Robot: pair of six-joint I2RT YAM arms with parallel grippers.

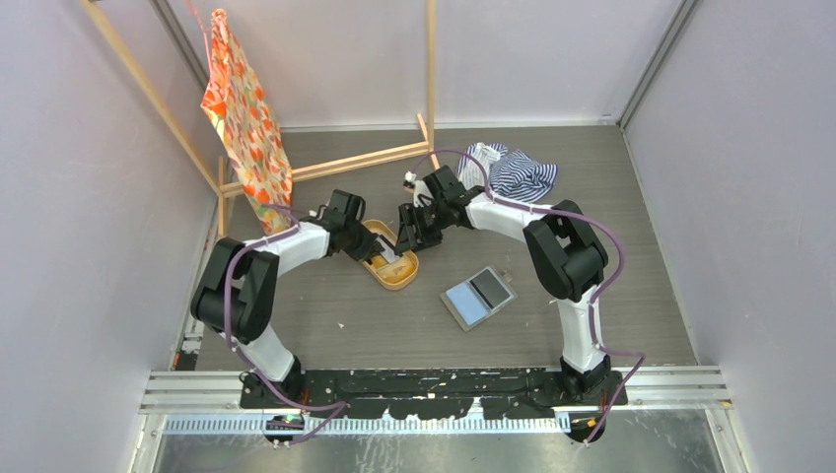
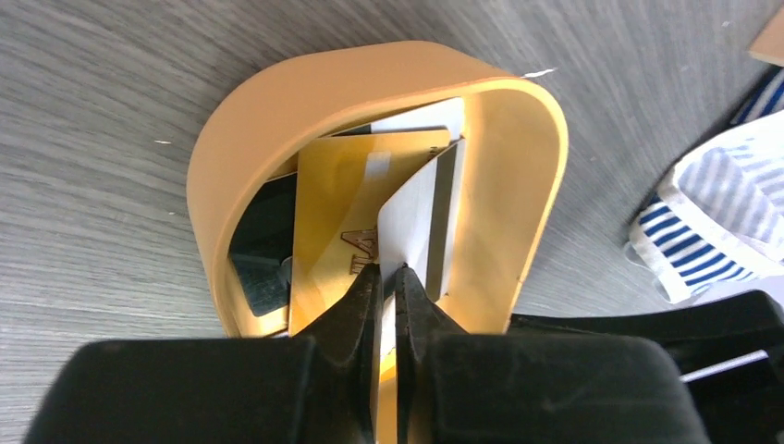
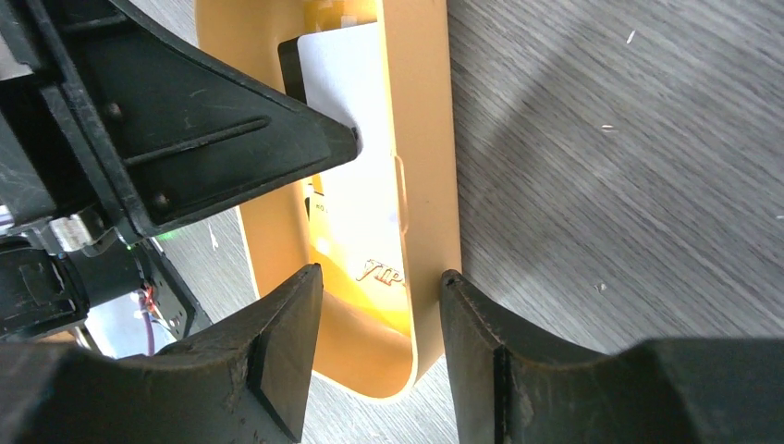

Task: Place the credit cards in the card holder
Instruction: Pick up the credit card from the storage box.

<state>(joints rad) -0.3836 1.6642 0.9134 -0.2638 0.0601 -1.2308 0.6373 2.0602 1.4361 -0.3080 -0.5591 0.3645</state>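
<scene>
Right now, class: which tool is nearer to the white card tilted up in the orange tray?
Left. The left tool pinches the white card by its edge; the right tool stands open astride the tray wall beside it.

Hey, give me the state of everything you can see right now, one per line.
Left tool: shut on thin white card, tilted on edge.
Right tool: open, straddling oval orange plastic tray wall.
Gold rectangular card: lying in tray.
Grey-brown folding card holder: lying open.
Blue-striped cloth: crumpled.
</scene>
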